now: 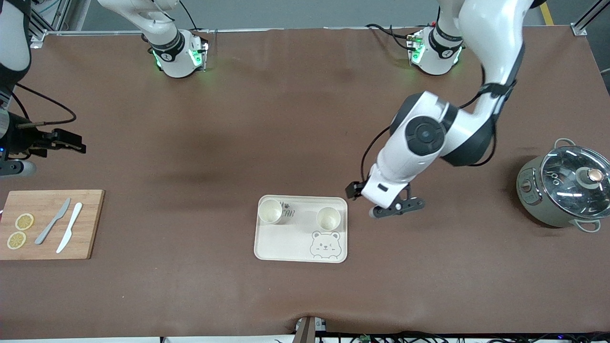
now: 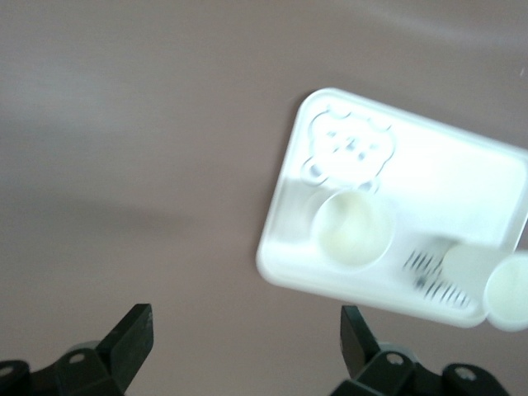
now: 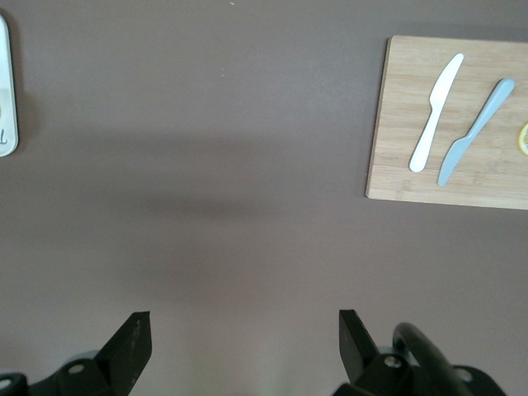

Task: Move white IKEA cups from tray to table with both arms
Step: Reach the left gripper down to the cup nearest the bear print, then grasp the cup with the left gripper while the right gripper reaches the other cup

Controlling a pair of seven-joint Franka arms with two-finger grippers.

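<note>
cups: two plain cream-white tumblers (image 1: pixel 270 211) (image 1: pixel 328 218) upright on bear tray (image 1: pixel 286 243) (rims round) | left gripper (image 1: pixel 398 206) at tray's 3 o'clock, released, empty | right gripper (image 3: pixel 239 346) moving over bare table, released

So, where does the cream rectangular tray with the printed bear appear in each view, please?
Front view: the cream bear-printed tray lies low in the middle of the brown table, two white cups standing on it.
Left wrist view: it fills the right part, bear uppermost.
Right wrist view: only a sliver of its rim shows at the left edge.
Shared landmark: the tray itself, between the wooden cutting board and the left gripper.
</note>
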